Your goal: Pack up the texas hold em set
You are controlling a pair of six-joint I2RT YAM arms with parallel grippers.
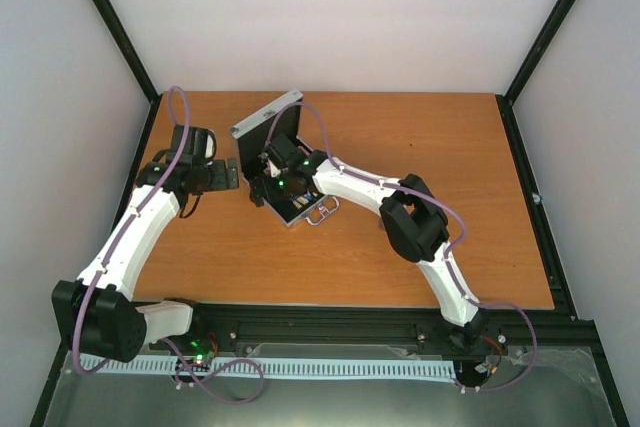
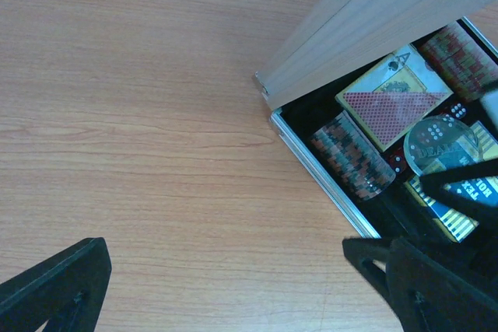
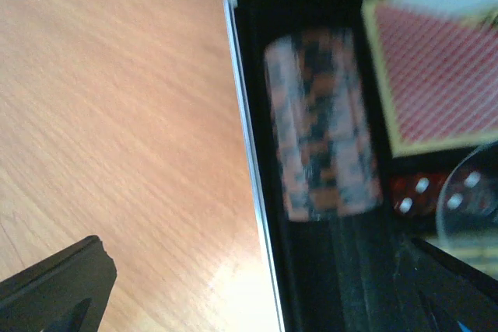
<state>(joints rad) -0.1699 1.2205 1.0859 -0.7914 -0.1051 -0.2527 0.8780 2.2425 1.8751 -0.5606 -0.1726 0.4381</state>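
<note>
The silver case (image 1: 297, 217) stands open on the table, its lid (image 1: 268, 115) raised at the back and its metal handle (image 1: 325, 211) facing front. In the left wrist view its rim (image 2: 319, 172) frames a dark chip stack (image 2: 352, 153), a second stack (image 2: 463, 52), the red-white deck (image 2: 393, 95), the blue-yellow deck (image 2: 467, 196), the clear disc (image 2: 440, 144) and red dice (image 2: 394, 162). My left gripper (image 1: 228, 175) is open and empty just left of the case. My right gripper (image 1: 262, 187) is open and empty, straddling the case's left rim (image 3: 247, 153) beside the chip stack (image 3: 323, 126).
The wooden table (image 1: 420, 147) ends in black frame posts at the back corners and a black rail at the front. The right arm's elbow (image 1: 412, 215) hangs over the table's right half. The raised lid (image 2: 389, 13) overhangs the case's back.
</note>
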